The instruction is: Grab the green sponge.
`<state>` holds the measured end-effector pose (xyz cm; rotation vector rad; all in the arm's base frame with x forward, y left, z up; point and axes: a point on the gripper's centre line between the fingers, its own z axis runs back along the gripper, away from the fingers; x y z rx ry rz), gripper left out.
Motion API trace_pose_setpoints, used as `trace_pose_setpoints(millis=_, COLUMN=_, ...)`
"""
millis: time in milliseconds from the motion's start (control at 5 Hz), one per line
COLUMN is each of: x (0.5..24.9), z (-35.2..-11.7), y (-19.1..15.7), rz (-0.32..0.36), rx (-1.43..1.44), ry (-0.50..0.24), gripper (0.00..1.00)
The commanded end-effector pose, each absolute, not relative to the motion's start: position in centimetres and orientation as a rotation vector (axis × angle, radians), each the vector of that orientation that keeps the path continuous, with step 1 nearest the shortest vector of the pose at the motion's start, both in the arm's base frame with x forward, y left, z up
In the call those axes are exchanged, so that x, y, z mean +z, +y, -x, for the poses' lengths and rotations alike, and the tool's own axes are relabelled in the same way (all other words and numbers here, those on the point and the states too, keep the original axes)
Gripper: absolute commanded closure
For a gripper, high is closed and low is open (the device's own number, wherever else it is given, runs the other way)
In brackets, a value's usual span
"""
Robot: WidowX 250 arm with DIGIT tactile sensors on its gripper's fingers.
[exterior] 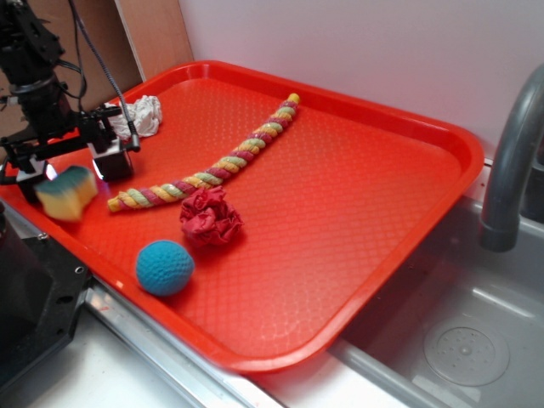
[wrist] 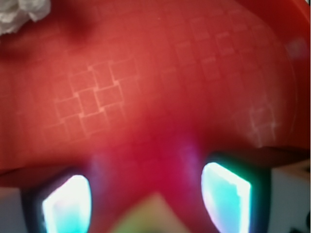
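The robot's gripper (exterior: pixel 72 170) is over the tray's (exterior: pixel 357 212) left edge, fingers (exterior: pixel 112 160) spread around the green sponge (exterior: pixel 66 192). The release looks finished; next, the fingers likely need to lift away.

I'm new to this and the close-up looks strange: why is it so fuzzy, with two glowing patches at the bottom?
Wrist view: too close to focus, so the red tray is soft and the fingers glare blue-white; the sponge is a blur. Exterior view: mostly sharp, evenly lit, slight blur at the gripper.
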<state>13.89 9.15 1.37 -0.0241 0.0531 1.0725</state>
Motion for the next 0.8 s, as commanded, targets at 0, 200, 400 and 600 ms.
trace_pose_setpoints(millis=0, x=1.0, z=-12.9, y=8.0, rz=-0.106, rx=1.04, ry=0.095, gripper=1.0)
trace_pose_setpoints(millis=200, x=1.3, z=-13.1, y=8.0, rz=-0.108, rx=1.034, ry=0.103, gripper=1.0)
trace_pose_setpoints(millis=400, x=2.1, z=-13.2, y=7.8, rz=-0.107, rx=1.013, ry=0.097, gripper=1.0)
trace_pose_setpoints(millis=600, x=5.3, z=-14.2, y=8.4, rz=-0.125, rx=0.848, ry=0.012, gripper=1.0)
